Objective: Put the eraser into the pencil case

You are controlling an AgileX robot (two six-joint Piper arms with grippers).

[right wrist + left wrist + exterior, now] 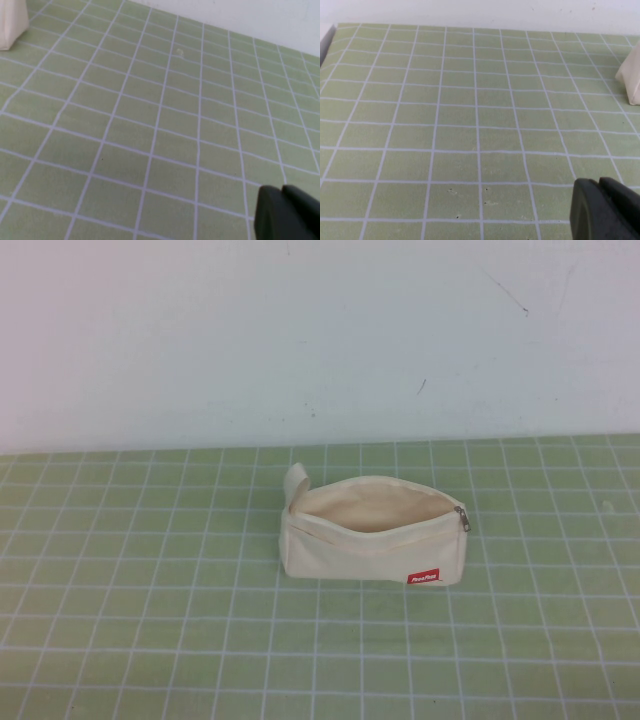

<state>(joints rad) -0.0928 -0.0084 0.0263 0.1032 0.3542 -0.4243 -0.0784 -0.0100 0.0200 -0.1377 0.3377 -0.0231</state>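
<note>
1. Nearest the cameras, we are seeing only a dark corner of the left gripper [605, 210] in the left wrist view and a like corner of the right gripper [287, 212] in the right wrist view. Both are hanging low over the green grid mat [150, 620]. The fingers of both are closed.

2. Farther off, the pencil case [372, 530] is standing at mid-mat with its zipper [462, 519] drawn back to one end and its mouth gaping upward, its fabric loop [296, 485] at the other end and a red brand tag [424, 578] on its near face.

3. We are finding no eraser in any view. It is neither on the mat nor visibly in the pouch, whose floor is hidden below the near wall.

4. Risks, as we are judging them: an arm searching blind may nudge the light, soft pouch and topple it or collapse its mouth. A tiny eraser may slip from the grip or strike the rim.

5. The high view alone is showing the open mouth, but neither gripper. Each wrist view is showing its own gripper, and of the case only a cream edge [632, 80] [12, 22].

6. Farthest back, the white wall [320, 330] is closing the scene.
</note>
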